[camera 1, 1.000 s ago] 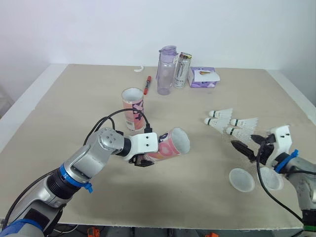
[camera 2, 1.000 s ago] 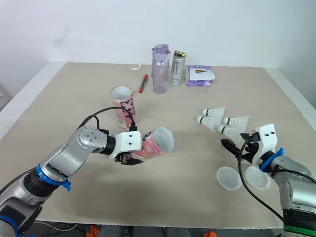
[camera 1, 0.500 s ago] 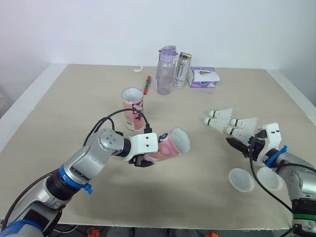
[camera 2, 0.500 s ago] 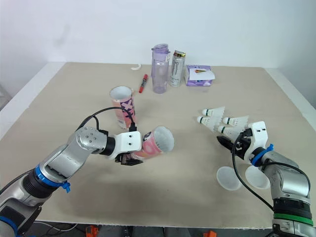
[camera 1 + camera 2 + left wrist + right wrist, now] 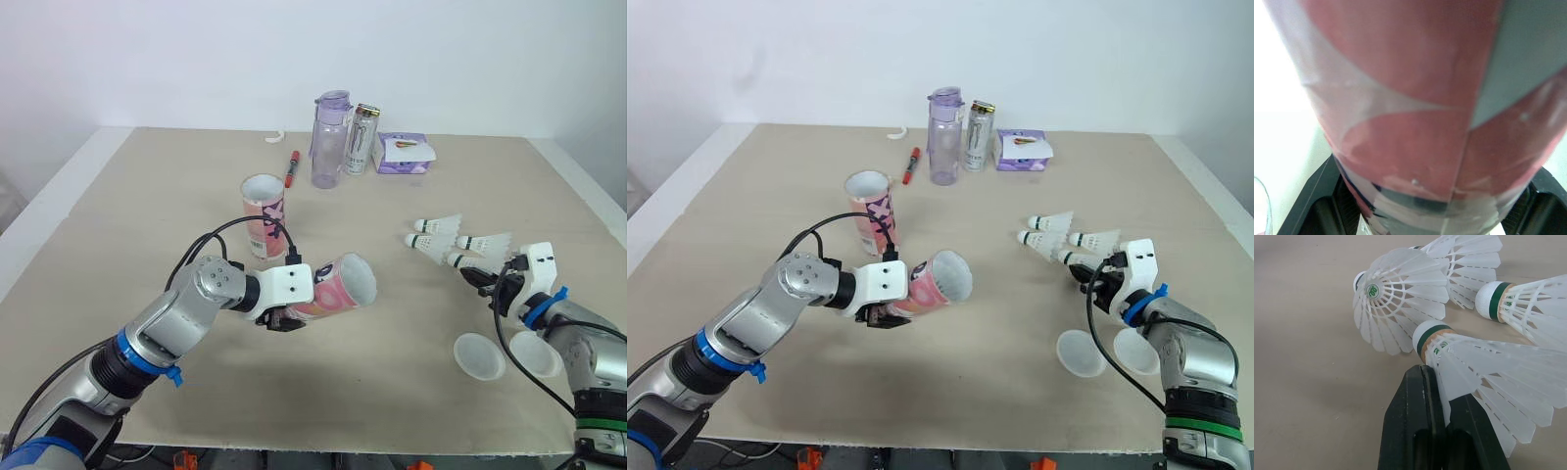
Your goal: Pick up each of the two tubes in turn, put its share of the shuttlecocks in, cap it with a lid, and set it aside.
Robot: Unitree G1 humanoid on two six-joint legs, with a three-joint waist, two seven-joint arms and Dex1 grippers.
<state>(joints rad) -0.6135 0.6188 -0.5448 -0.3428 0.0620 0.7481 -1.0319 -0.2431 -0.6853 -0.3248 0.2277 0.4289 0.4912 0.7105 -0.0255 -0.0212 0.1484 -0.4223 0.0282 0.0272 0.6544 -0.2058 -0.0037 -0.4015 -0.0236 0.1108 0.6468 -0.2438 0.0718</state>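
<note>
My left end effector [image 5: 279, 315] is clamped on the pink tube [image 5: 338, 286], holding it off the bench [image 5: 147, 196], tilted, with its open mouth raised toward my right. The head views give that pose. The left wrist view gives the grip itself, with a black finger [image 5: 1312, 200] pressed against each side of the tube's wall. The second tube [image 5: 263, 215] stands upright just behind.

My right end effector [image 5: 482, 278] sits at the cluster of four shuttlecocks. From the head I cannot read its fingers, but the right wrist view shows them pinching the feather skirt of the nearest shuttlecock [image 5: 1474, 367], which lies on the bench. Two lids [image 5: 479, 356] lie near that wrist.
</note>
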